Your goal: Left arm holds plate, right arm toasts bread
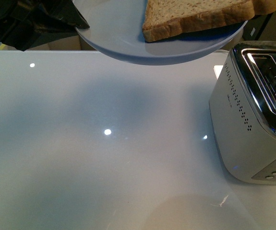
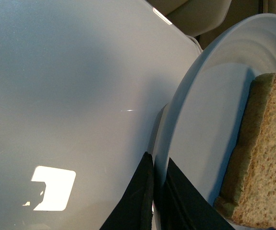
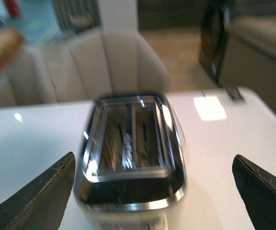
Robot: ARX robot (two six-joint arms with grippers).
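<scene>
A pale blue-grey plate [image 1: 123,33] hangs above the white table at the top of the front view, with the brown bread [image 1: 195,17] slice lying on it. My left gripper [image 1: 56,17] is shut on the plate's left rim; in the left wrist view its black fingers [image 2: 138,201] pinch the plate [image 2: 200,124] edge, close beside the bread [image 2: 260,158]. My right gripper [image 3: 154,191] is open, fingers wide apart, hovering over the silver toaster [image 3: 133,158]. The right gripper does not show in the front view.
The silver toaster [image 1: 253,120] with two slots stands at the table's right side. The glossy white table [image 1: 104,158] stretches in front of me. Beige chairs [image 3: 114,62] stand beyond the table's far edge.
</scene>
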